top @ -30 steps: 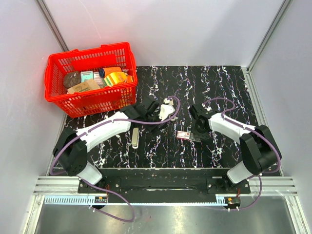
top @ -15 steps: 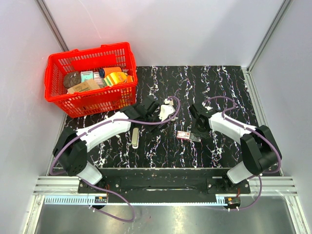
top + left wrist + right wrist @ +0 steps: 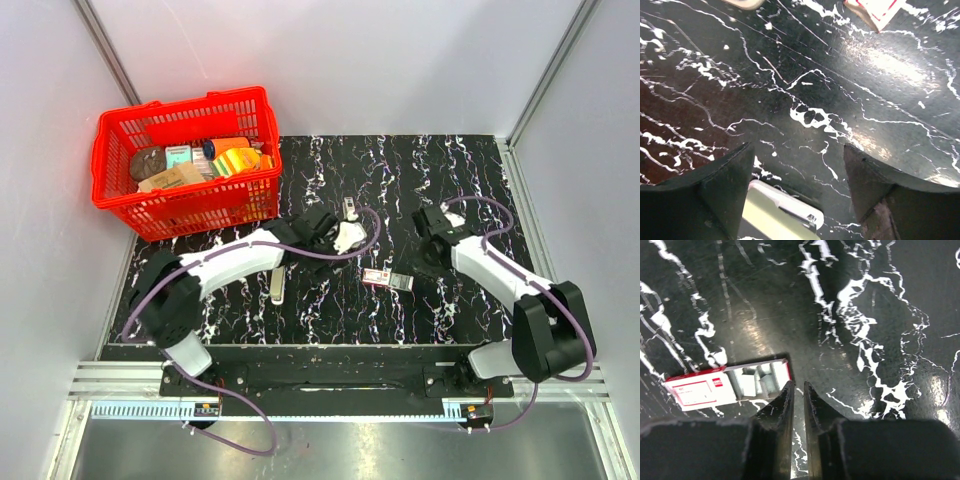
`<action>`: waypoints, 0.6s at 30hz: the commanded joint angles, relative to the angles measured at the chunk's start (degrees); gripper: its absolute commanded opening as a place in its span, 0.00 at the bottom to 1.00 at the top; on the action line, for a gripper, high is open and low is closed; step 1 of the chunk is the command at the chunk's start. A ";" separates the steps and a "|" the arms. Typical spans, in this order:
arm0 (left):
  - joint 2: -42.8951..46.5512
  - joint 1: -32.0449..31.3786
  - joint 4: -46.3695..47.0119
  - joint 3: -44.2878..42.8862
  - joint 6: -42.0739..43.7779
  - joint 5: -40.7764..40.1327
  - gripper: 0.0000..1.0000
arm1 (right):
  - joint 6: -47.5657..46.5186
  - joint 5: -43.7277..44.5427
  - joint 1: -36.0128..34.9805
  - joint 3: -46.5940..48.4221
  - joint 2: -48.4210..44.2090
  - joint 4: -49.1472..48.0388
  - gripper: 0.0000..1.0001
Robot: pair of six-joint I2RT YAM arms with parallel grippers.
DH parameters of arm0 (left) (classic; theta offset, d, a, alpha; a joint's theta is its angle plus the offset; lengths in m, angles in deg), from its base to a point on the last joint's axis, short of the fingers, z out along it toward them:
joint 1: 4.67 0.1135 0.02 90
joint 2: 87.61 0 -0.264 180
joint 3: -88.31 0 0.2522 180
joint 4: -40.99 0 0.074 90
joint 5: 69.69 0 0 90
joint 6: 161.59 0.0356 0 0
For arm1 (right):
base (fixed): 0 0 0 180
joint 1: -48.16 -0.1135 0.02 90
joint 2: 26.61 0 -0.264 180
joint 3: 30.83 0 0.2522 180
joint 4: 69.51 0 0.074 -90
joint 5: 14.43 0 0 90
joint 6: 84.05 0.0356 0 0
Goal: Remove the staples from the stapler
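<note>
The slim cream-white stapler point(image 3: 277, 282) lies flat on the black marbled table, just near of my left forearm. My left gripper point(image 3: 332, 232) hovers right of it, open and empty point(image 3: 797, 147). In the left wrist view a cream-white end with a grey metal rail point(image 3: 782, 215) shows at the bottom edge between the fingers. It is the stapler. My right gripper point(image 3: 428, 260) is shut and empty point(image 3: 797, 387), its tips just right of the red-and-white box.
The small red-and-white flat box point(image 3: 388, 280) lies between the grippers, its tray slid open with silvery strips inside point(image 3: 760, 381). Its corner shows in the left wrist view point(image 3: 875, 9). A red basket point(image 3: 190, 210) of packets stands at the back left.
My left gripper has moved a little right and nearer, its elbow swinging in. My right gripper has drawn back to the right, away from the box. Stapler and box have not moved.
</note>
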 commanded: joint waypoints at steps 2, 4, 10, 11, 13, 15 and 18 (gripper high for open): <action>-7.48 -1.27 4.59 -3.17 3.77 -2.26 0.73 | 1.91 -5.81 4.59 -6.26 -2.27 -5.52 0.18; -10.37 -1.79 5.38 -4.84 4.38 -2.17 0.71 | 2.79 -7.48 5.29 -7.49 -1.92 -7.72 0.20; -15.48 -2.94 6.70 -8.36 5.70 -2.08 0.61 | 3.93 -12.05 7.14 -9.34 0.81 -11.16 0.21; -16.10 -3.02 6.88 -8.71 5.79 -2.08 0.61 | 4.11 -12.93 7.58 -9.60 0.90 -11.94 0.21; -17.06 -3.20 7.41 -9.24 6.05 -1.99 0.60 | 4.37 -13.90 8.11 -10.31 1.07 -13.00 0.22; -18.20 -3.46 7.41 -10.20 6.14 -2.08 0.60 | 4.37 -14.34 8.29 -10.92 1.16 -13.62 0.22; -19.26 -3.81 7.50 -11.00 6.23 -2.34 0.59 | 4.29 -14.79 8.64 -11.45 1.25 -14.41 0.22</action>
